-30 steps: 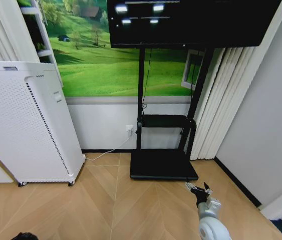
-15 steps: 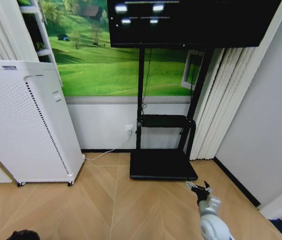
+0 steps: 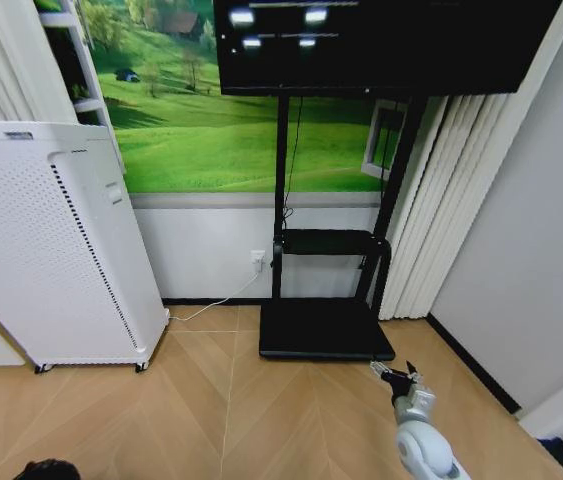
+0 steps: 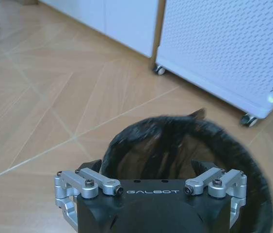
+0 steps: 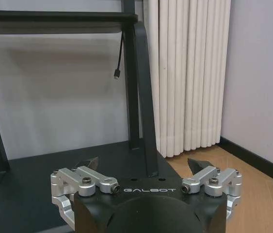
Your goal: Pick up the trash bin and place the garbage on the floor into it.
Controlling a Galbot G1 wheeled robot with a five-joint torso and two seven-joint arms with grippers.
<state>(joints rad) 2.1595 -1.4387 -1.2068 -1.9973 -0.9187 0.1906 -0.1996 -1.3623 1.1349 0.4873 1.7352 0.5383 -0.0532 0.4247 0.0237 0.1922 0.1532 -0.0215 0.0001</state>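
**Bin at the left gripper, right arm idle by the TV stand**

The left wrist view showed what the head view barely caught: the trash bin point(image 4: 184, 160), black and lined with a dark bag, sat directly under the left gripper point(image 4: 148, 170), its open mouth facing the camera. The fingers stood apart above the bin's open mouth; whether they actually pressed on the rim could not be told. Beyond the bin lay the floor point(image 4: 44, 97), bare tan herringbone, and past that the white perforated appliance point(image 4: 228, 43) on its small castors, near the bin but apart from it.

In the head view only a dark sliver point(image 3: 46, 469) showed at the lower edge, in front of the appliance point(image 3: 51, 240).

The right gripper point(image 3: 401, 378) hung just in front of the TV stand's black base point(image 3: 326, 328), above the floor point(image 3: 211, 400). The right wrist view showed its fingers point(image 5: 85, 164) spread wide with nothing between them, pointing at the stand's base point(image 5: 29, 189) and the white curtain point(image 5: 189, 73) beside it.
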